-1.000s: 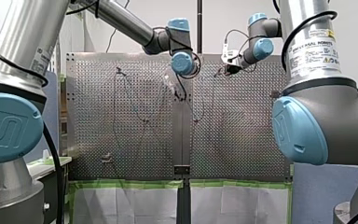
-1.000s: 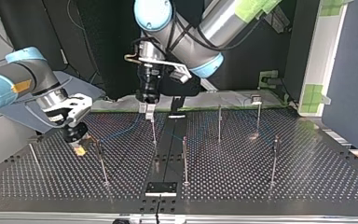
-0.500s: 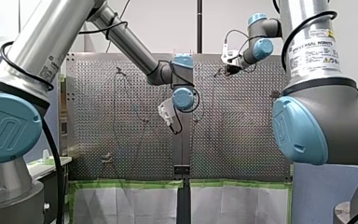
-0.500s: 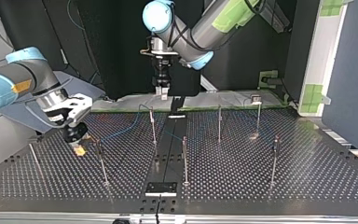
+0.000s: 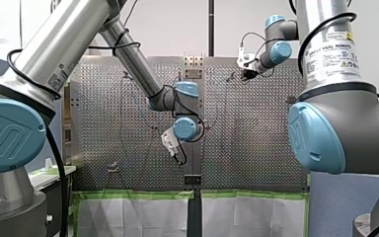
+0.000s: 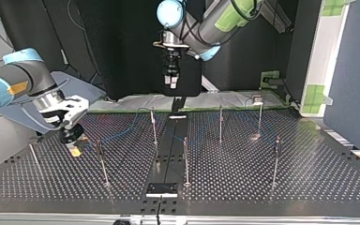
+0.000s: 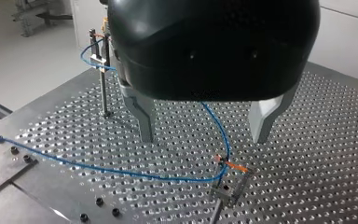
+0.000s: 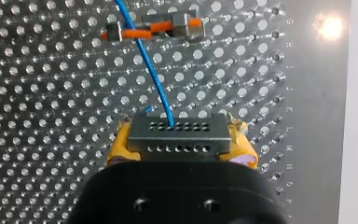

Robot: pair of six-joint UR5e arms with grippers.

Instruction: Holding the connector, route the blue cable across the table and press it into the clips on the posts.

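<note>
My right gripper (image 8: 179, 142) pinches the grey connector (image 8: 177, 133) between its yellow pads (image 8: 120, 148), low over the table (image 8: 42, 154). The blue cable (image 8: 145, 60) comes out of the connector and runs ahead to a clip (image 8: 179, 22) with an orange band. It crosses that clip, so I think this one is done, but I cannot tell if the cable sits all the way in. My left gripper (image 7: 204, 125) is spread wide and holds nothing, high above the table. Under it the cable goes through a second clip (image 7: 229, 185). Then it lies slack on the holes and runs off out of view, so its other end is cut off. Farther ahead stands a tall post (image 7: 102, 86) with the cable looped at its top. It may be the one beside my right gripper, but I cannot be sure. In the top view the cable shows well only in the left half of the frame, up to the thin post (image 6: 153, 127) just left of the middle. But it also runs to posts in the right half, up to the last post (image 6: 275, 161) at the far right. In the front view the cable is too thin to follow.
</note>
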